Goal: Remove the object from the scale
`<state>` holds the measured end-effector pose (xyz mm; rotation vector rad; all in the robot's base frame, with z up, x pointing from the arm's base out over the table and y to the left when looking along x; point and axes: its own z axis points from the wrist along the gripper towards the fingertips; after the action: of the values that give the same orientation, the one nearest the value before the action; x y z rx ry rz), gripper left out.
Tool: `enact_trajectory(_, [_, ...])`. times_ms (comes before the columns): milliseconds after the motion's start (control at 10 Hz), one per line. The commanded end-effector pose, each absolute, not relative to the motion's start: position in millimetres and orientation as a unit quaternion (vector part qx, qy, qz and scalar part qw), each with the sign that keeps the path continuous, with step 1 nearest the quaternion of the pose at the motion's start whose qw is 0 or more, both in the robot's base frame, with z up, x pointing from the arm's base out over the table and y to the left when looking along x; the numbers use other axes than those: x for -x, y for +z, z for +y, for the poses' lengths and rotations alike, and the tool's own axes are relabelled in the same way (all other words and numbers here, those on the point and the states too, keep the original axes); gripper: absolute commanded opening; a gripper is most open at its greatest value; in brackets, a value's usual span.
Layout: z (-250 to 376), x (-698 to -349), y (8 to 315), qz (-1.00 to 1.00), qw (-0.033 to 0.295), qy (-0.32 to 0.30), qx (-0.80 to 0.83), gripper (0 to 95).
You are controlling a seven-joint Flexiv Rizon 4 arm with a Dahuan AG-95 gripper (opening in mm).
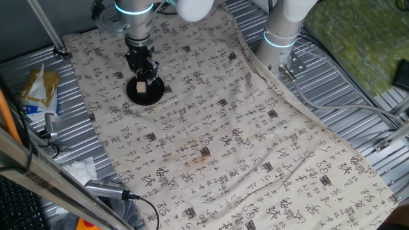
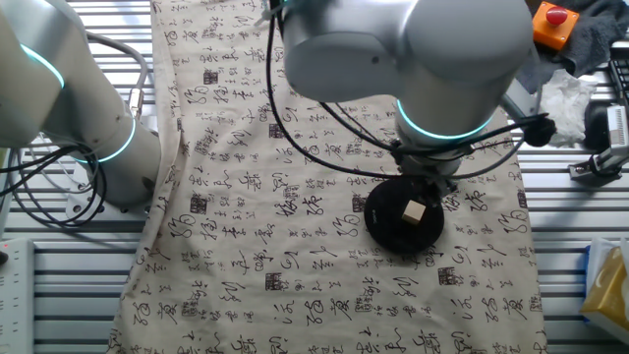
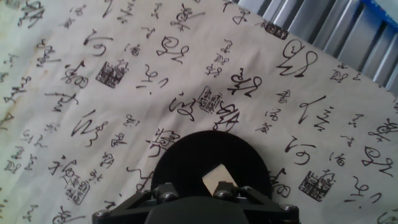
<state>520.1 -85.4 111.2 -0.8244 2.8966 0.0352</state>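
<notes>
We see the wooden cube (image 2: 413,211) resting on the black disc scale (image 2: 385,224); nothing is removed yet. Our pincer (image 1: 144,71) hovers just above, partly open.

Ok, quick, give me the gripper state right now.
Gripper: low over the scale, a little above the cube; the jaws are partly open, not closed on it.

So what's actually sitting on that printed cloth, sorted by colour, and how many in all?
Black: 1, the scale
Pale tan: 1, the cube on top of it
Total: 2
The hand hangs just above them.
</notes>
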Motion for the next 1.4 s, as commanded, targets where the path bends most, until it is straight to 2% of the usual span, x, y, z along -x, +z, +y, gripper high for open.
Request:
enact_trajectory(100, [-92, -518, 109, 0.957, 0.068, 0.013, 0.282, 38.0])
enact_trajectory(600, [-103, -514, 98, 0.954, 0.072, 0.012, 0.292, 38.0])
enact_trajectory(1000, [-108, -528, 86, 0.946, 0.067, 0.004, 0.319, 38.0])
enact_trajectory(1400, [-108, -534, 86, 0.940, 0.063, 0.003, 0.334, 38.0])
